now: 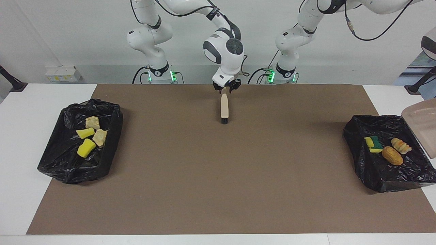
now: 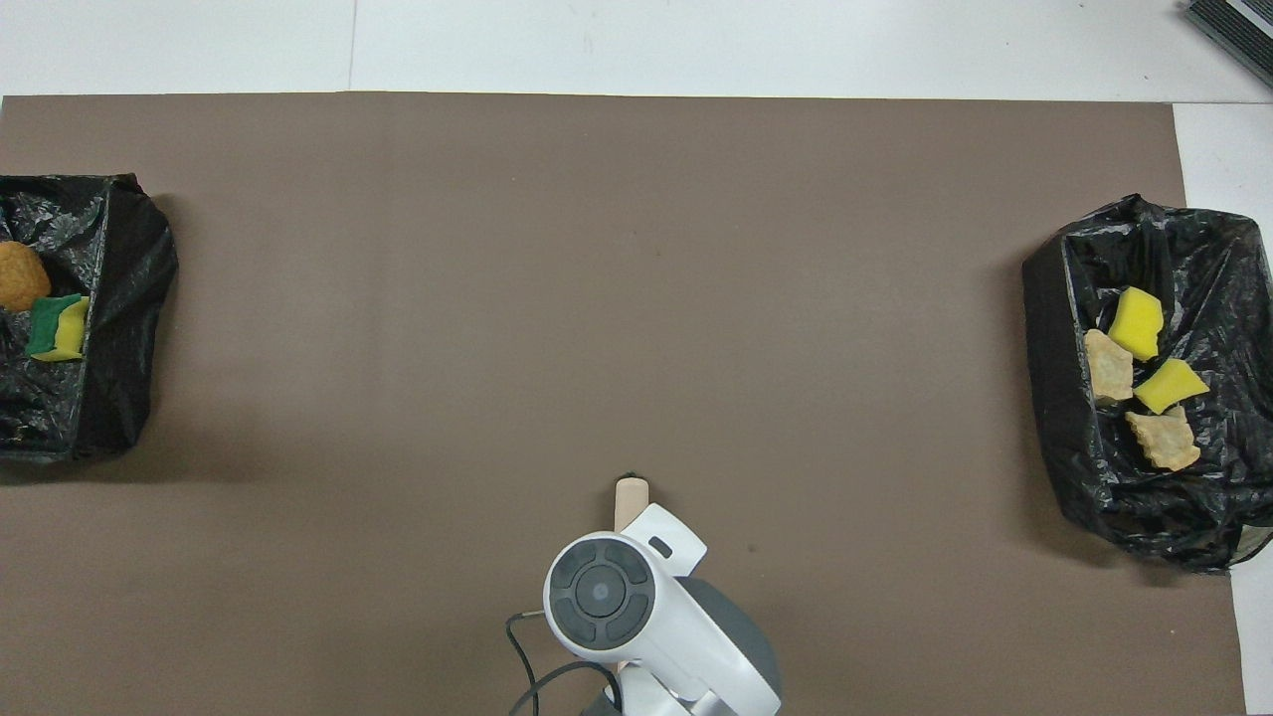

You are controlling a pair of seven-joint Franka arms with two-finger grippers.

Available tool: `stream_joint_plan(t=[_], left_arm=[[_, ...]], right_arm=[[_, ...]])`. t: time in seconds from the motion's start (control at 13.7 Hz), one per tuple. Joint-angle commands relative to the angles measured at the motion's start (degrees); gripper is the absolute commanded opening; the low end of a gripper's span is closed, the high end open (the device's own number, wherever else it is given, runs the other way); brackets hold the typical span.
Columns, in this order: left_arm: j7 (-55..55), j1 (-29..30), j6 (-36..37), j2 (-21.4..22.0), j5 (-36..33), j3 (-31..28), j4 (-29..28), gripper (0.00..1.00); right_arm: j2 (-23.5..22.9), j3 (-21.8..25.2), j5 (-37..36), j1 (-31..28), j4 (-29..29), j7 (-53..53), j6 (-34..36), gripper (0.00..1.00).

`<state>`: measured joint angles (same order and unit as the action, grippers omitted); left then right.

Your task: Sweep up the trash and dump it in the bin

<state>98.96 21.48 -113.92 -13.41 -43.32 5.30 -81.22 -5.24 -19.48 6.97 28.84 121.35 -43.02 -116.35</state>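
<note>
The left gripper is outside both views, its arm running off the edge at its own end of the table. Its jaws are closed; what they grip cannot be seen. Only a corner of the beige plastic dustpan [image 1: 421,124] shows, cut off by the frame and raised over the nearby bin. From overhead the right arm's wrist hides the right gripper [image 1: 226,89]. In the facing view it sits at the top of the beige wooden-handled brush [image 1: 224,108], but I cannot tell how wide its jaws stand or whether they grip it. The brush points black bristles down at the brown paper mat [image 1: 218,190] covering the white tabletop [image 1: 20,143].

The black-bag-lined bin [image 1: 361,153] at the left arm's end holds a green-backed yellow sponge [image 1: 373,144] and two tan-orange bread lumps [image 1: 392,155]. The matching black-lined bin [image 1: 64,163] at the right arm's end holds two yellow sponge chunks [image 1: 86,148] and two pale tan lumps [image 1: 99,137].
</note>
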Motion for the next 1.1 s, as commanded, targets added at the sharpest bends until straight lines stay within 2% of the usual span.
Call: stream_joint_plan(t=[0.0, 0.22, 0.37, 0.59, 0.73, 1.02], left_arm=[[-9.0, -3.2, 2.2, 4.8, 6.2, -0.5, -8.0, 0.0], [-20.0, -8.7, 2.7, 9.4, 13.1, -0.5, -16.6, 0.0], [-31.0, -14.4, 4.6, 10.5, 15.0, -0.4, -20.4, 0.0], [-50.1, -23.1, 7.6, 9.5, 21.5, -0.5, -22.4, 0.0], [-67.4, -28.6, 9.4, 8.1, 27.0, -0.5, -23.0, 0.0], [-93.1, -37.7, 7.8, 3.7, 34.8, -0.5, -22.8, 0.0]], right_arm=[[0.8, -0.2, 0.9, -6.8, -4.8, 3.4, 3.6, 1.0], [0.8, -0.2, 0.3, -15.8, -12.6, 13.9, 10.9, 1.0], [0.1, 0.0, -0.4, -19.5, -17.5, 21.9, 14.5, 1.0], [0.4, 0.1, -3.7, -25.7, -19.5, 32.3, 15.4, 1.0], [0.8, 0.1, -5.6, -28.2, -19.7, 38.6, 16.1, 1.0], [1.3, 0.3, -6.0, -30.1, -21.1, 41.0, 18.9, 1.0]])
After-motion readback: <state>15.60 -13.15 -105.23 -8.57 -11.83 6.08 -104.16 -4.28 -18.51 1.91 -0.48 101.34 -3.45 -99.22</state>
